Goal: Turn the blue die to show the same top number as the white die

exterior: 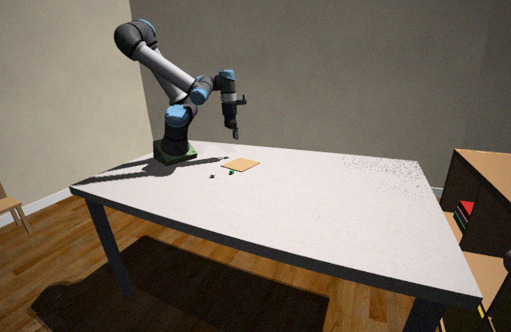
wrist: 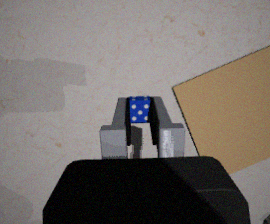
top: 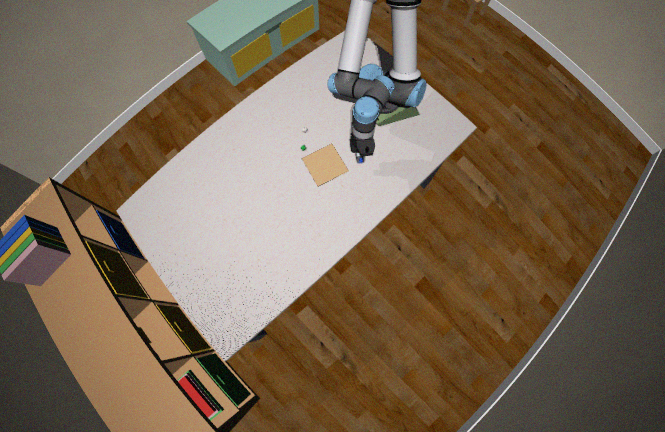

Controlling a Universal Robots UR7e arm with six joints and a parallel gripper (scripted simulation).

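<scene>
The blue die (wrist: pixel 139 110) is gripped between the fingers of the pincer (wrist: pixel 142 129) and held in the air above the counter (exterior: pixel 303 203), just off one edge of the tan mat (top: pixel 324 164). The green die (top: pixel 303 147) is seen on the counter just beside the mat's opposite side, and the white die (top: pixel 304 129) lies a little farther from the mat.
</scene>
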